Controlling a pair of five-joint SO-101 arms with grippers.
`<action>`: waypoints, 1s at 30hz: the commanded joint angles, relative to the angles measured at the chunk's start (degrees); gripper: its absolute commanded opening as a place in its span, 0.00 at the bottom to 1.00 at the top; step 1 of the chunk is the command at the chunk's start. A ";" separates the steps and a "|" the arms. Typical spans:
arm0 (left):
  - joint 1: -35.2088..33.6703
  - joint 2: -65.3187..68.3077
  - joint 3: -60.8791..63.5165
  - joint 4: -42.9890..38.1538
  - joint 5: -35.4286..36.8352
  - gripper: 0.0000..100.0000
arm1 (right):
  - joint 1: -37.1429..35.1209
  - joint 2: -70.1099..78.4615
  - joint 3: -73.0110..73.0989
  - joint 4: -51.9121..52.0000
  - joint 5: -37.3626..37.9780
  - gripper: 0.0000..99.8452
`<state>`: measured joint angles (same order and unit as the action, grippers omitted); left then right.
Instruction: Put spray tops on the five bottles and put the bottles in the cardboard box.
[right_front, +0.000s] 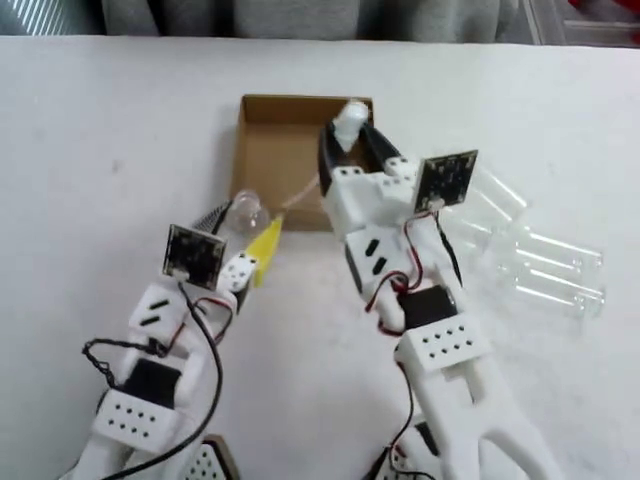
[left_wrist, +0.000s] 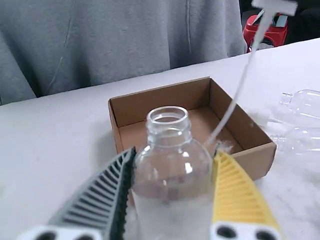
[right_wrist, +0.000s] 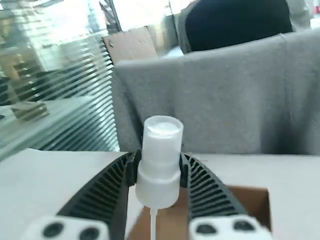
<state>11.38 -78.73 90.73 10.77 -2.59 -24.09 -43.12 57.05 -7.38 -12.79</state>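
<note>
Left wrist view: left tool (left_wrist: 175, 156) grips bottle (left_wrist: 171, 180); right tool (right_wrist: 159, 164) clamps spray top (right_wrist: 161, 145), tube (left_wrist: 235, 95) seemingly over box (left_wrist: 160, 97)

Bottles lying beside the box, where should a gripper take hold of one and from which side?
Probably mid-body, from above, jaws straddling its width: each lying bottle rests on its side on the table, so its long rounded sides look reachable.

The bottle (left_wrist: 172, 170) runs off the edge, base unseen.
</note>
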 joint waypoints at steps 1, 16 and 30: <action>0.92 -4.88 0.79 -1.85 0.00 0.07 | -5.93 -0.31 -8.35 -1.19 0.18 0.02; 5.32 -12.53 6.68 -0.35 -0.35 0.07 | -7.16 -0.84 -11.96 -1.19 1.49 0.02; 5.32 -12.44 6.68 0.35 -0.35 0.07 | -7.25 -15.52 -12.66 12.35 11.08 0.02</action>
<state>16.13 -90.15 97.67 10.33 -2.59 -31.82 -54.11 47.21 2.64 -2.59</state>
